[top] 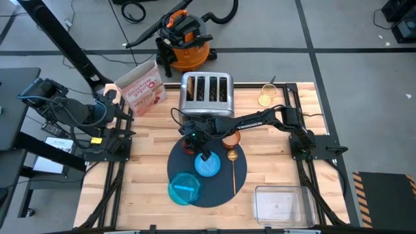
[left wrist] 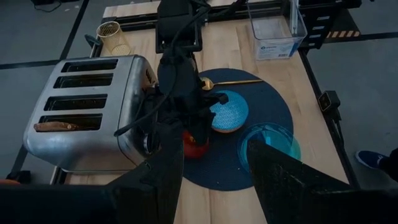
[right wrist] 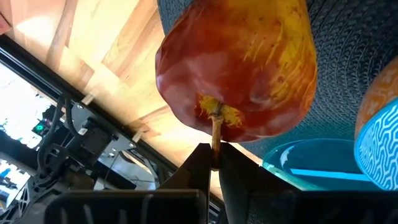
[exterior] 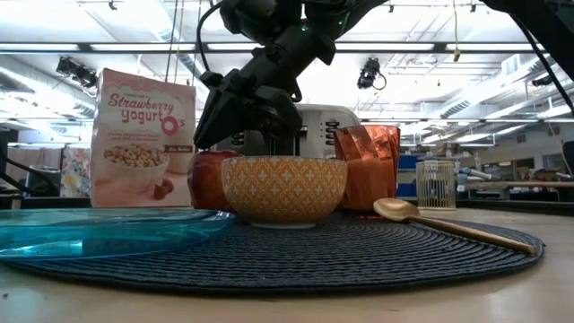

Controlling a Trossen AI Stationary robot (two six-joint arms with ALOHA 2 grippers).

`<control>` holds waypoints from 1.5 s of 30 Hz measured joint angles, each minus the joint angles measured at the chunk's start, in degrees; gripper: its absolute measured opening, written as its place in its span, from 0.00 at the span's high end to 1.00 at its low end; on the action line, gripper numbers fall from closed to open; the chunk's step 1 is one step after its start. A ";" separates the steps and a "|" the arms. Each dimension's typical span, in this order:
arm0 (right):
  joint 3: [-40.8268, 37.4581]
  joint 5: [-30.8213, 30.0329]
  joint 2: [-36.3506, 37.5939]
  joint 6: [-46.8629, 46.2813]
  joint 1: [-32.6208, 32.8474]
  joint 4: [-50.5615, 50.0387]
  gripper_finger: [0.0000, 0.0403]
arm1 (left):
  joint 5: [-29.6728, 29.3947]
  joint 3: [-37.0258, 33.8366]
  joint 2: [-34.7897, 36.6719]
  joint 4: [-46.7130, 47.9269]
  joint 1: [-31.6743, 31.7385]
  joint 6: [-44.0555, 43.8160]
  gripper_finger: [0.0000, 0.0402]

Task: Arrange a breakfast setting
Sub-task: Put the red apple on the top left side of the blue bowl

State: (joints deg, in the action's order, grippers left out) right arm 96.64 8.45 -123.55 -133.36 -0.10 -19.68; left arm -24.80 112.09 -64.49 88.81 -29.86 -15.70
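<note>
A round dark slate-blue mat [top: 224, 185] lies at the table's middle front. On it are a small blue bowl [top: 208, 166], a blue plate [top: 184, 188], a gold spoon [top: 233, 170] and a copper cup [top: 231, 138]. My right gripper [top: 194, 140] is at the mat's far left edge, shut on the red apple [right wrist: 236, 68]. The apple also shows behind the bowl in the low view [exterior: 208, 179]. A slice of toast [left wrist: 56, 126] sticks up from a slot of the toaster. My left gripper [left wrist: 211, 180] is open and empty at the table's left edge. My right gripper pinches the apple's stem [right wrist: 216, 132] between its two fingertips. The fingers come slanting down from above and from the right. The apple is down at the mat's far left edge [left wrist: 194, 144]; whether it rests there or hangs just clear, I cannot tell.
The steel four-slot toaster [top: 207, 94] stands just behind the mat, the pink-and-white cereal box [top: 142, 88] to its left. A gold wire holder [top: 266, 97] is at the far right, a clear plastic container [top: 281, 205] at the near right. Bare wood lies left of the mat.
</note>
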 joint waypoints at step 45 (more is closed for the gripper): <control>-0.02 -0.55 -0.09 1.10 -0.90 0.63 0.76 | 1.10 -0.02 0.00 1.15 0.01 0.99 0.55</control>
State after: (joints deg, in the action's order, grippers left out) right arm 96.62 7.90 -123.63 -132.26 -0.99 -19.05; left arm -23.70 112.07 -64.49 89.96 -29.85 -14.71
